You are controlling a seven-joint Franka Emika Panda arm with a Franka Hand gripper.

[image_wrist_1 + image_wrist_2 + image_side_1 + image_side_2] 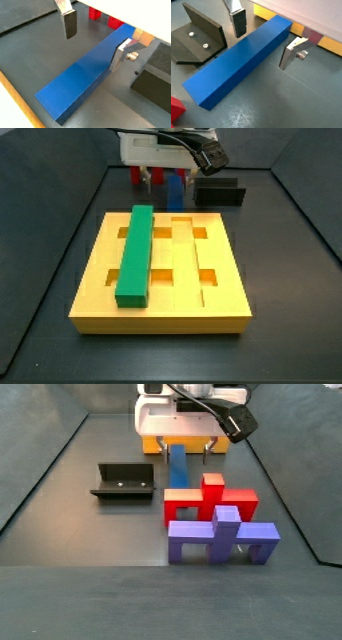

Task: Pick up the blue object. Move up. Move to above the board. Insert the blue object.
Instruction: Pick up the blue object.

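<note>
The blue object is a long dark-blue bar lying flat on the grey floor, also seen in the wrist view. My gripper is lowered over the middle of it and open, one silver finger on each side with a small gap to the bar. In both side views the gripper is at the far end of the floor, with the blue object beneath it. The board is a yellow-orange grooved block carrying a green bar.
The fixture stands beside the bar. Red stand pieces and a violet-blue piece are close by. The board's yellow edge lies behind the gripper.
</note>
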